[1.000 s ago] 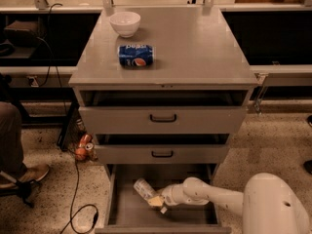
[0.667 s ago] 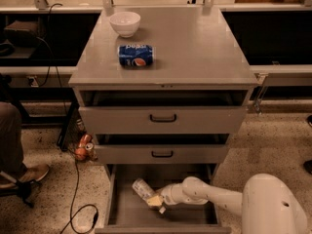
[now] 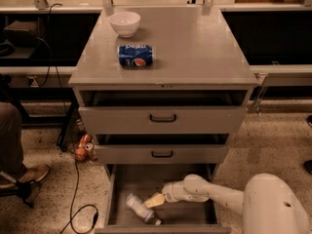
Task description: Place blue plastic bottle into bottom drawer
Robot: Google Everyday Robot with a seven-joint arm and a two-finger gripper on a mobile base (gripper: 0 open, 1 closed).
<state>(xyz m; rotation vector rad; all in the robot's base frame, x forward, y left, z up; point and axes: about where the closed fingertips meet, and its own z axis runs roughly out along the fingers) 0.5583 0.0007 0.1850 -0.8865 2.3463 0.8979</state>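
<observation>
The blue plastic bottle (image 3: 140, 208), clear with a pale label, lies on its side on the floor of the bottom drawer (image 3: 195, 217), which is pulled out, at its front left. My gripper (image 3: 155, 200) reaches into this drawer from the right on the white arm (image 3: 209, 192). Its tan tip sits right beside the bottle's upper side, at or very near contact. It does not hold the bottle.
A blue Pepsi can (image 3: 135, 55) lies on its side and a white bowl (image 3: 125, 23) stands on the cabinet top (image 3: 195, 48). The two upper drawers (image 3: 163, 117) are slightly ajar. Cans (image 3: 83, 146) and a cable (image 3: 75, 199) are on the floor at the left. A person's leg (image 3: 12, 145) is at the far left.
The bottle now lies lower and further toward the drawer's front left than before. The gripper has stayed in nearly the same place.
</observation>
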